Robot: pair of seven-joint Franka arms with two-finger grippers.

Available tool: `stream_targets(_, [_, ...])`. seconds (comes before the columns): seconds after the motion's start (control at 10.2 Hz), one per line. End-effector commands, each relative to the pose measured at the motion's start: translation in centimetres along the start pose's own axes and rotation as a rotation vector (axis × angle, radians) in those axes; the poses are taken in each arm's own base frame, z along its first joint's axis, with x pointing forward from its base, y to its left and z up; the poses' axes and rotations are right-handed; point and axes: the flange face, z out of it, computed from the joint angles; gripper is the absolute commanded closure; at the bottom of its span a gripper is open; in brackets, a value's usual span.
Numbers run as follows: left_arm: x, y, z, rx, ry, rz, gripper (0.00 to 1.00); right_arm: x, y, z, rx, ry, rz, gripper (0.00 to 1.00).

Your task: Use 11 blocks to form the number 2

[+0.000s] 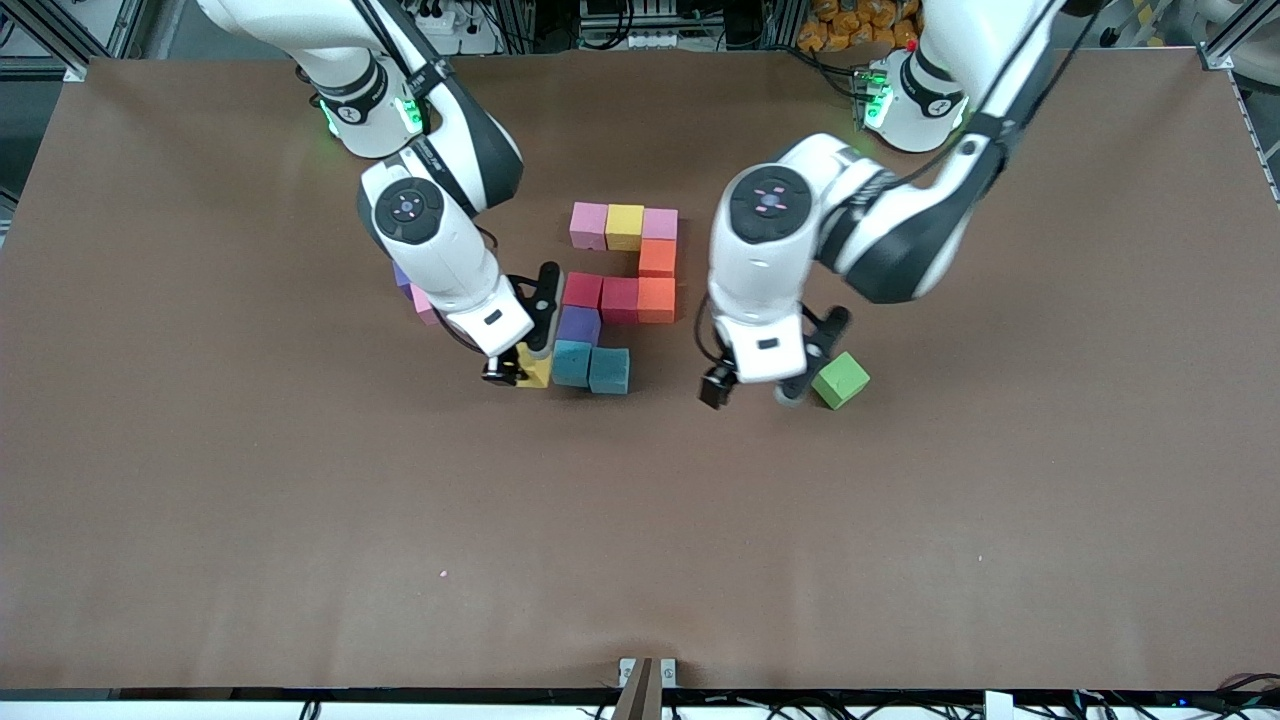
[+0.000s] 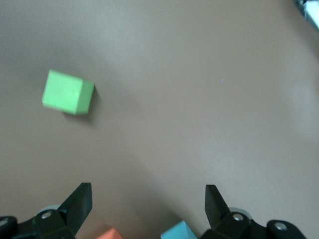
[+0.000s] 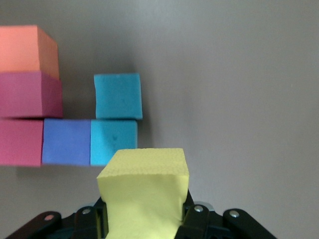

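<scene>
Over brown table [image 1: 300,500], right pincer [image 1: 512,372] clamps yellow block [image 3: 144,194]

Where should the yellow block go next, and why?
Probably the right hand, shut on the yellow block, should carry it over to the gap beside the end blue block, toward the left arm's end: the bottom bar has only two blocks. The left hand is moving, open, near the green cube.

Ten blocks [image 1: 622,285] forming partial 2, yellow block [image 1: 535,368] held beside blue ones
</scene>
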Motion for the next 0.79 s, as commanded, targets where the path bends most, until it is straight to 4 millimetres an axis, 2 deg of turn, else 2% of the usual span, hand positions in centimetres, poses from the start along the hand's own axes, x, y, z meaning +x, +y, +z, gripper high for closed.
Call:
stream_targets(0.0, [3.8, -1.9, -1.4, 0.034, -0.002, 0.115, 0.0, 4.8, -1.1, 1.1, 0.024, 0.054, 0.0, 0.65])
stream_targets(0.1, [6.0, -2.9, -2.1, 0.058, -0.001, 0.187, 0.0, 6.7, -1.3, 2.4, 0.033, 0.062, 0.048, 0.65])
stream_targets(0.39, [12.5, -6.7, -5.5, 0.11, -0.02, 0.333, 0.0, 14.6, -2.8, 5.0, -0.023, 0.065, 0.006, 0.66])
stream_targets(0.49, [14.6, -7.9, -6.6, 0.114, -0.018, 0.391, 0.0, 16.2, -3.5, 5.7, -0.031, 0.064, 0.016, 0.66])
stream_targets(0.69, [17.6, -10.2, -8.6, 0.129, -0.035, 0.564, 0.0, 16.4, -3.3, 8.1, -0.026, 0.055, 0.022, 0.66])
